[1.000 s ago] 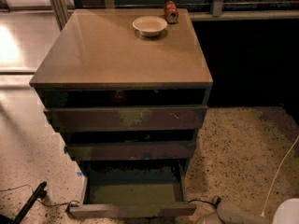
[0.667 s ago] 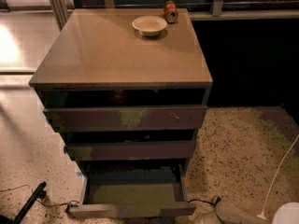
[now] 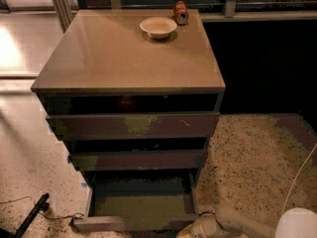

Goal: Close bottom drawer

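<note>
hand, grip unclear, sits by right front corner of open bottom drawer.

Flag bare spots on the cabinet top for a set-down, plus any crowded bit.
The cabinet top is bare across front and left, from its front edge back to the bowl. It is crowded only at the back right, where bowl and reddish can sit close. The bottom drawer is open, its floor bare. The pincer is low at that drawer's front right corner.

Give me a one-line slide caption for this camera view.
Bottom drawer open, gripper low by its front corner at frame bottom; bowl and can on cabinet top.
</note>
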Controlling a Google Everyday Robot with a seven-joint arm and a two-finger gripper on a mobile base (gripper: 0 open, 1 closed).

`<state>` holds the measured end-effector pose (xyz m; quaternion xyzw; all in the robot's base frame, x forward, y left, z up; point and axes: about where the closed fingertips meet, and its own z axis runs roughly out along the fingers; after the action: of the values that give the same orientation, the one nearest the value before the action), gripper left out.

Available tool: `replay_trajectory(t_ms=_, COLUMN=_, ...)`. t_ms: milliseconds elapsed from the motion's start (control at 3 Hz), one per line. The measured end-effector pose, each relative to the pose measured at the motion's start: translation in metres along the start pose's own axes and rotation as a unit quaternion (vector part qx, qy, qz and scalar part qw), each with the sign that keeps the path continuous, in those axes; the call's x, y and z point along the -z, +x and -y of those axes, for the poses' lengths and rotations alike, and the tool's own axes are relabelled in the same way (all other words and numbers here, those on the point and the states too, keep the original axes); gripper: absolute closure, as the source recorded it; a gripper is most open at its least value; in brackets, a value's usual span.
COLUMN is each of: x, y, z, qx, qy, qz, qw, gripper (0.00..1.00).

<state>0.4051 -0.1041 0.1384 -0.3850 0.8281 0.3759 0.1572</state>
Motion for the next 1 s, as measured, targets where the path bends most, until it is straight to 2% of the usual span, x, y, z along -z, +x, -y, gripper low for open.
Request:
replay_trajectory(t_ms=333, x=-0.0148, y=-0.0235, z=0.0072, qx=0.011, qy=0.016, qz=0.003, qw=0.9998, gripper=1.0)
replay_trajectory(t_ms=1000, x=-0.0191, y=-0.0257, z=0.0077, qx=0.008, qy=0.017, qz=0.015, qw=0.9997, gripper=1.0)
